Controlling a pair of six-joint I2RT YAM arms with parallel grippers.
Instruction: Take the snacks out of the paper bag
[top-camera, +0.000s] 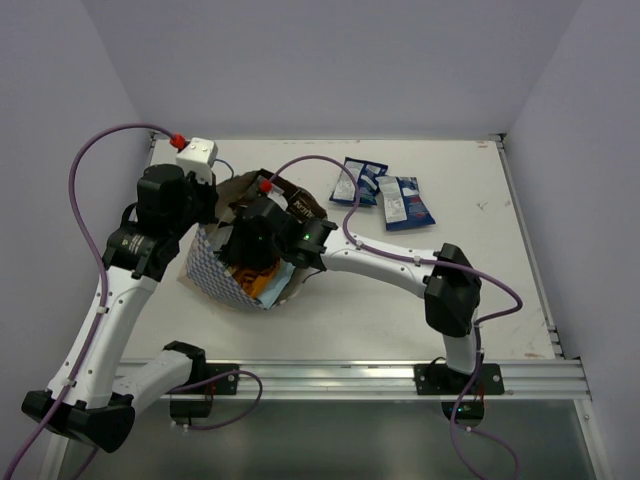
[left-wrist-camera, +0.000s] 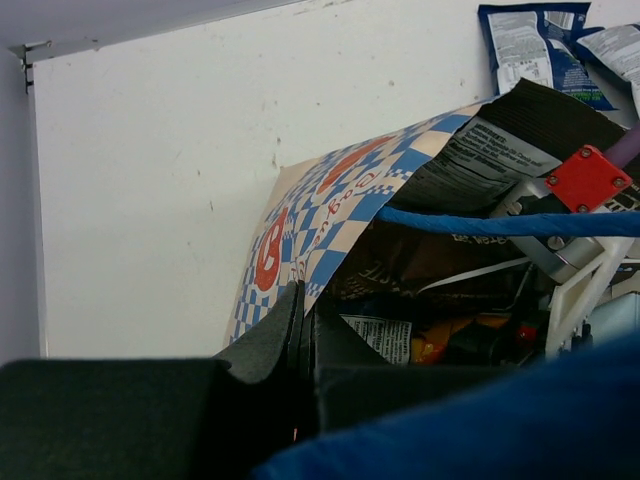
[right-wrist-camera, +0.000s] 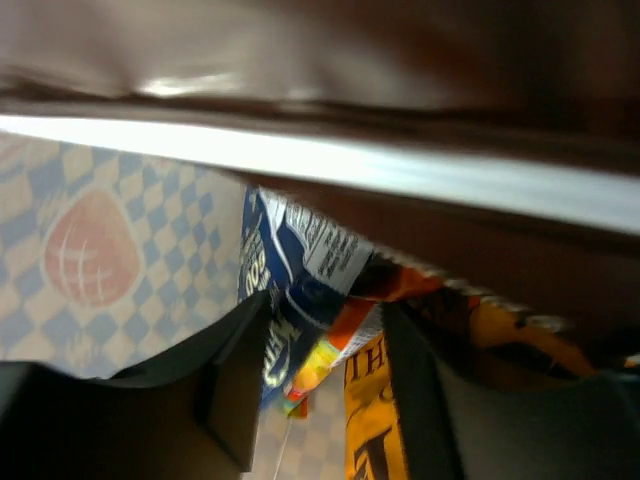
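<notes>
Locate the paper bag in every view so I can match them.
Top external: paper bag sits left of centre.
Left wrist: paper bag at centre, its mouth opening to the right.
Right wrist: its wall fills the left side.
Shared landmark: the blue-and-white checkered band.

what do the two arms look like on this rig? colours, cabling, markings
Left arm and right arm: white link shells, black joint housings. A purple cable loops off each, with a red cap at the wrist end. Green LED on the right wrist. End effector fingers are matte black; no sleeves or readable markings.
</notes>
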